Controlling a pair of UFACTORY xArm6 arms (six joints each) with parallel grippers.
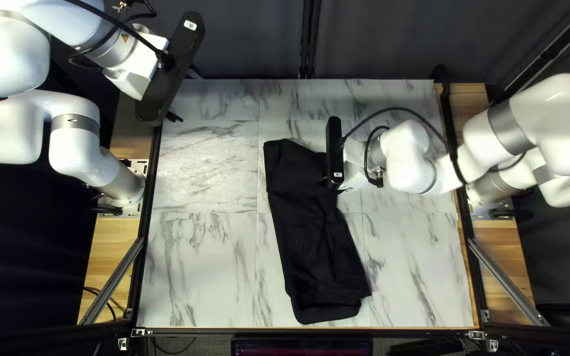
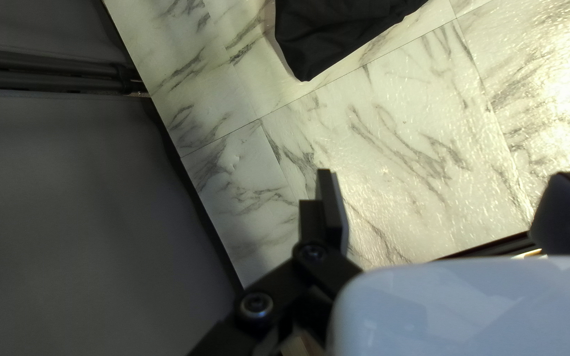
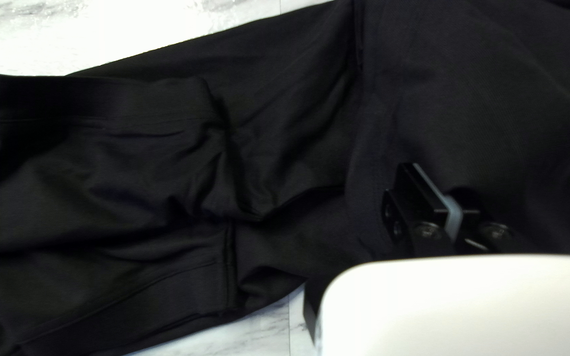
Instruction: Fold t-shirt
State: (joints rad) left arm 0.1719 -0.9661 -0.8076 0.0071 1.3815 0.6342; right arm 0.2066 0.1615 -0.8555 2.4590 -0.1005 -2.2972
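The black t-shirt (image 1: 311,231) lies as a long, narrow folded strip on the marble-patterned table, its lower end near the front edge. My left gripper (image 1: 185,95) is raised over the table's far left corner, away from the cloth. In the left wrist view my left gripper (image 2: 446,175) stands wide open above bare table, with a corner of the t-shirt (image 2: 331,33) farther ahead. At the shirt's right edge, toward its far end, is my right gripper (image 1: 325,180). In the right wrist view my right gripper (image 3: 440,188) is shut just above dark fabric of the t-shirt (image 3: 285,132); one finger is mostly hidden.
Marble-patterned table (image 1: 199,264) shows on both sides of the shirt. Black rails (image 1: 145,224) run along the table's edges, and a dark curtain (image 1: 390,39) hangs behind. A screen (image 1: 301,347) stands beyond the near edge. My right arm (image 1: 423,158) reaches low across the table's right half.
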